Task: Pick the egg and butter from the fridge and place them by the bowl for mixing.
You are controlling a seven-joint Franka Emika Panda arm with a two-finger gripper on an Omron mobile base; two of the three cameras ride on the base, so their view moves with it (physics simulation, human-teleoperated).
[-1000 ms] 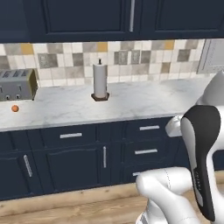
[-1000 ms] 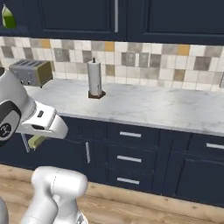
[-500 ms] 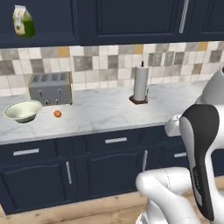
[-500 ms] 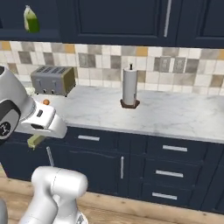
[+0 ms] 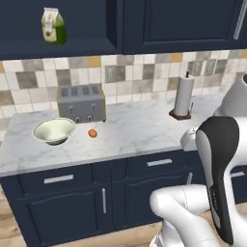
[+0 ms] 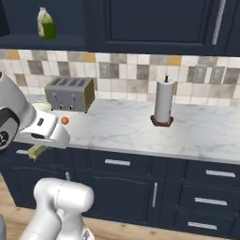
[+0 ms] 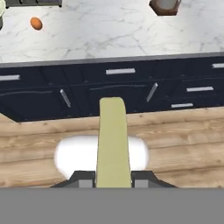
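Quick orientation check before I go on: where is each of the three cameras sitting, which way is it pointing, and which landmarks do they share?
Left base view: behind the arm's left, facing the counter, bowl, egg and toaster; arm at lower right.
Right base view: behind the arm's right, facing that counter and the paper towel roll; arm at lower left.
Hand view: on the hand, looking along the gripper shut on the butter, toward floor and cabinets.
Shared: egg, counter, towel-roll.
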